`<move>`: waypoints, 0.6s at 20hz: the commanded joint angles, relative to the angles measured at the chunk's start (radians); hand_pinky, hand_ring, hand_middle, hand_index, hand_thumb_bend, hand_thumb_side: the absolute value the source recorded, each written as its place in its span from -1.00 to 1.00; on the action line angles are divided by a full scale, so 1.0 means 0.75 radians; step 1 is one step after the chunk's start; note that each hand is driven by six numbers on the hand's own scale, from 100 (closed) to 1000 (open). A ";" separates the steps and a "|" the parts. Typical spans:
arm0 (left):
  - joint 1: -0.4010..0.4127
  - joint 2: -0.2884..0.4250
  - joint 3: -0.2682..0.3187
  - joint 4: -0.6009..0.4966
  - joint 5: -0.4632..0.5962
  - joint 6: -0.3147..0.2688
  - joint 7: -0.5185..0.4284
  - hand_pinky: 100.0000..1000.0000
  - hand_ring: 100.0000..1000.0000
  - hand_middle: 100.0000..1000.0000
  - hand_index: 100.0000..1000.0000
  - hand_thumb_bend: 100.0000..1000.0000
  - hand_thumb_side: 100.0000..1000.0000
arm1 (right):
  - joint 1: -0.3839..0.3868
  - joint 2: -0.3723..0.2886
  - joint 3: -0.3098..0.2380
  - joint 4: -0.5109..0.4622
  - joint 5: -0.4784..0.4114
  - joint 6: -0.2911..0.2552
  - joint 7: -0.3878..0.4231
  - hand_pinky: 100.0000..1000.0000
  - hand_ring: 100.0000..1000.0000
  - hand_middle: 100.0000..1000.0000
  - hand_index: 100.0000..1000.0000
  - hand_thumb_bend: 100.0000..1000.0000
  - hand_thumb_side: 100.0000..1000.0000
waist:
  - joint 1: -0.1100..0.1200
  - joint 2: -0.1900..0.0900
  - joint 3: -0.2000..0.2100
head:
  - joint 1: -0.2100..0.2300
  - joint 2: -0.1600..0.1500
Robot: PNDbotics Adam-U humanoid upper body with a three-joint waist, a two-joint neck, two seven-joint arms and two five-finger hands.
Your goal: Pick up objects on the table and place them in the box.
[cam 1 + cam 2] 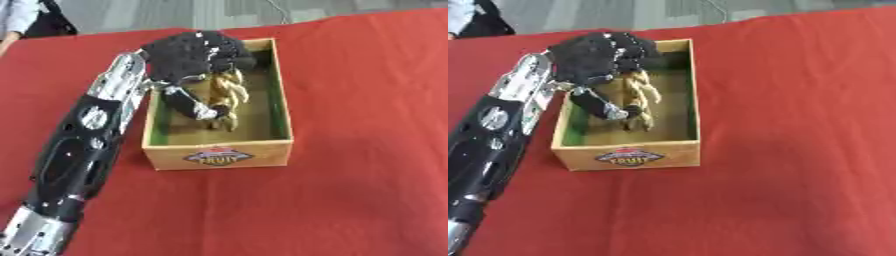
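A wooden box (220,154) with a green inner lining and a logo on its front wall stands on the red table. My left hand (188,55) hovers over the box's far left part, fingers curled downward, thumb (191,106) reaching into the box. A tan, skeleton-like figure stands between the curled fingers and the thumb, its lower end on the box floor. The black and silver left forearm (83,145) runs along the box's left side. My right hand shows in neither view.
The red tablecloth (367,150) spreads wide to the right of and in front of the box. A grey floor lies beyond the table's far edge. Part of a person stands at the far left corner (22,20), away from the box.
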State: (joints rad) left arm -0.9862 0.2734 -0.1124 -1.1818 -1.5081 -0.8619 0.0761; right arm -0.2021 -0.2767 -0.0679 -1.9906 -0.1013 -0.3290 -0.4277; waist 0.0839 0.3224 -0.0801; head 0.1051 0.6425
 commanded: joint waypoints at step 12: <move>-0.013 0.034 0.027 -0.035 -0.053 -0.060 -0.093 0.56 0.82 0.64 0.98 -0.62 -0.10 | -0.011 -0.015 -0.003 -0.013 -0.013 0.004 0.011 0.88 0.05 -0.31 0.50 -1.00 -0.39 | -0.008 -0.028 0.005 | 0.008 0.002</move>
State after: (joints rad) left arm -0.9835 0.2737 -0.1057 -1.1894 -1.5573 -0.9073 0.0074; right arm -0.2023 -0.2767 -0.0669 -1.9906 -0.1078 -0.3252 -0.4225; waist 0.0838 0.3206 -0.0773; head 0.1114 0.6433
